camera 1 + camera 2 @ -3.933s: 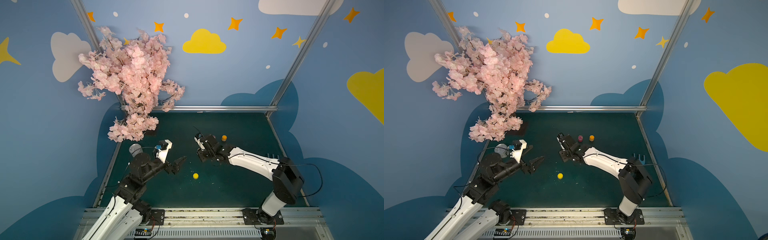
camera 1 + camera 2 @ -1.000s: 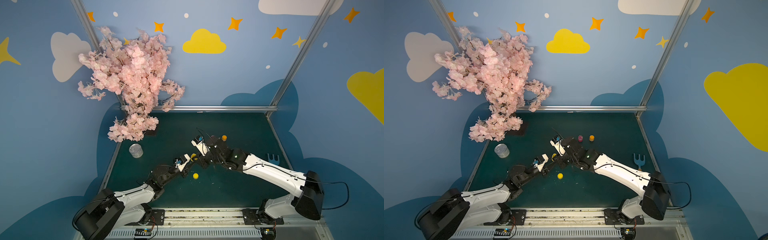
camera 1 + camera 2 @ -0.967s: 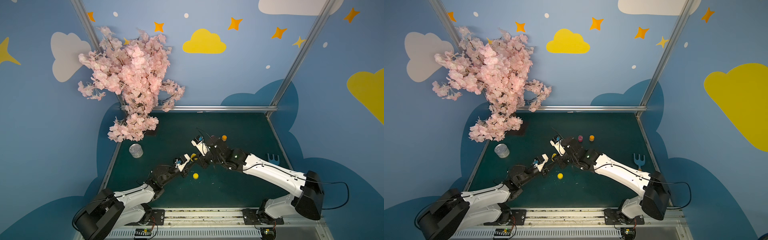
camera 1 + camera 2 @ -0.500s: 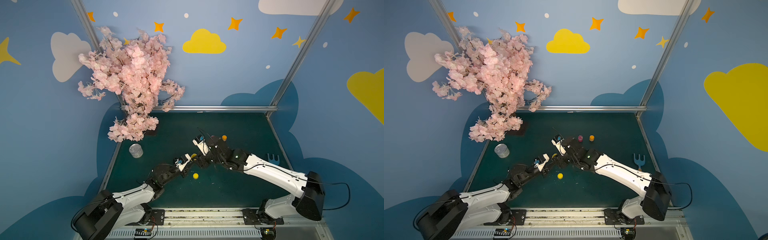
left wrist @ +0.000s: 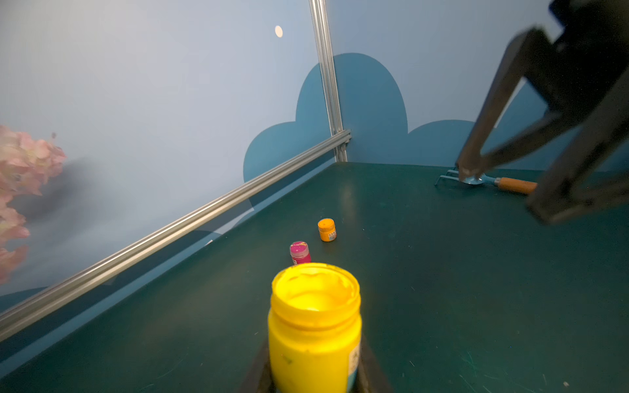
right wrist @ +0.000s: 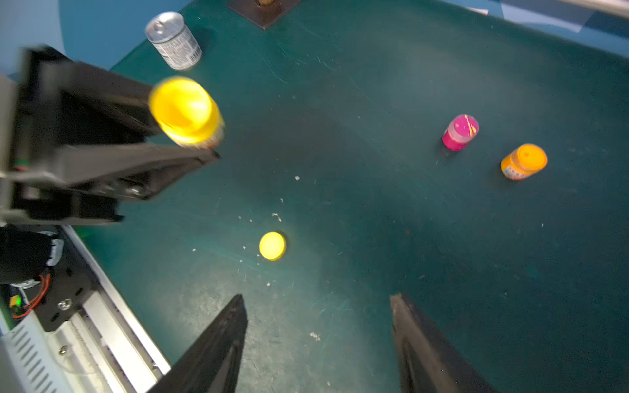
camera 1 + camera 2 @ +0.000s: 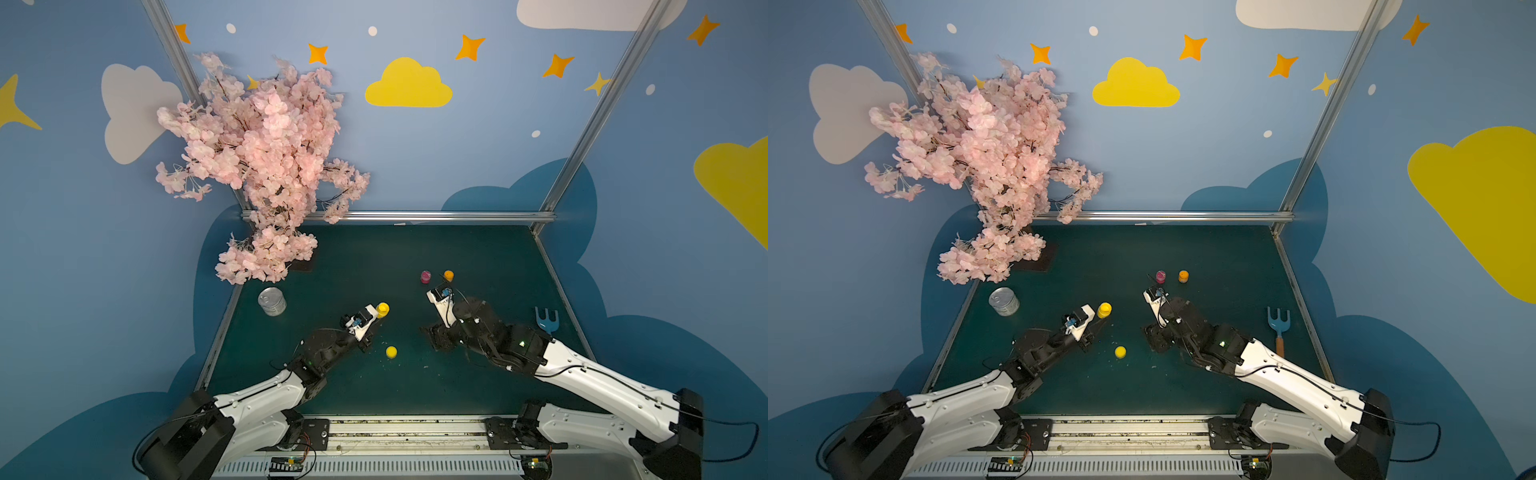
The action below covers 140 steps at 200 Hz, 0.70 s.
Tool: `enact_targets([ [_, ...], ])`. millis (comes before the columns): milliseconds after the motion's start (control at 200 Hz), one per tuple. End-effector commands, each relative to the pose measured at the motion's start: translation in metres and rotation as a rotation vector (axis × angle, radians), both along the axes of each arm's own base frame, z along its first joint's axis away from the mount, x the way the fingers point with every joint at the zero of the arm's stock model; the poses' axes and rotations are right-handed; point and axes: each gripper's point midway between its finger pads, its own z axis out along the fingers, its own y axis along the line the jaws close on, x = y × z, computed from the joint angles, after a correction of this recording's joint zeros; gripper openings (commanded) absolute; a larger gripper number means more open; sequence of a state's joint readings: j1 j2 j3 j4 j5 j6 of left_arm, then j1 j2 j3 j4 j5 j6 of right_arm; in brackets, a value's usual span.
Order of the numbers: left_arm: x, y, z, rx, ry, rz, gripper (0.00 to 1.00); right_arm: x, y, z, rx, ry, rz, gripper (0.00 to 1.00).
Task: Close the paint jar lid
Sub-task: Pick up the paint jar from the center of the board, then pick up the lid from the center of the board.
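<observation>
The yellow paint jar (image 7: 382,309) (image 7: 1104,310) stands upright with my left gripper (image 7: 377,319) shut on its lower body. In the left wrist view the jar (image 5: 315,323) has an open mouth with no lid on it, and a dark finger shows on either side of its base. The round yellow lid (image 7: 391,352) (image 7: 1120,352) lies flat on the green table, in front of the jar and apart from it. My right gripper (image 6: 316,299) (image 7: 434,338) is open and empty, to the right of the lid (image 6: 272,245), which lies ahead of its fingertips.
A pink jar (image 7: 425,276) and an orange jar (image 7: 448,275), both capped, stand further back. A silver can (image 7: 272,301) stands near the left edge below the pink blossom tree (image 7: 266,166). A blue hand rake (image 7: 546,320) lies by the right edge.
My right gripper has opened and drawn back to the right, away from the jar where it stood shut a second ago. The left gripper keeps the jar; the lid has not moved.
</observation>
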<state>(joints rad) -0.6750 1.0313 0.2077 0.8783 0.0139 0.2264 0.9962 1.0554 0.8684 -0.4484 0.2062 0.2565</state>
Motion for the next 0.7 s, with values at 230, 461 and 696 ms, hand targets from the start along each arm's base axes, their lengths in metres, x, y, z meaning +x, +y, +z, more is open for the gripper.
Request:
enact_targets([
  [230,0.007,0.043,0.022,0.003,-0.105,0.235,0.27,-0.006,0.009,-0.062,-0.034,0.101,0.019,0.73],
  [461,0.010,0.062,0.029,-0.009,-0.134,0.339,0.28,-0.009,0.049,-0.099,-0.119,0.242,0.104,0.73],
  [696,0.013,0.073,0.032,-0.005,-0.146,0.406,0.28,-0.012,0.089,-0.124,-0.198,0.243,0.165,0.72],
])
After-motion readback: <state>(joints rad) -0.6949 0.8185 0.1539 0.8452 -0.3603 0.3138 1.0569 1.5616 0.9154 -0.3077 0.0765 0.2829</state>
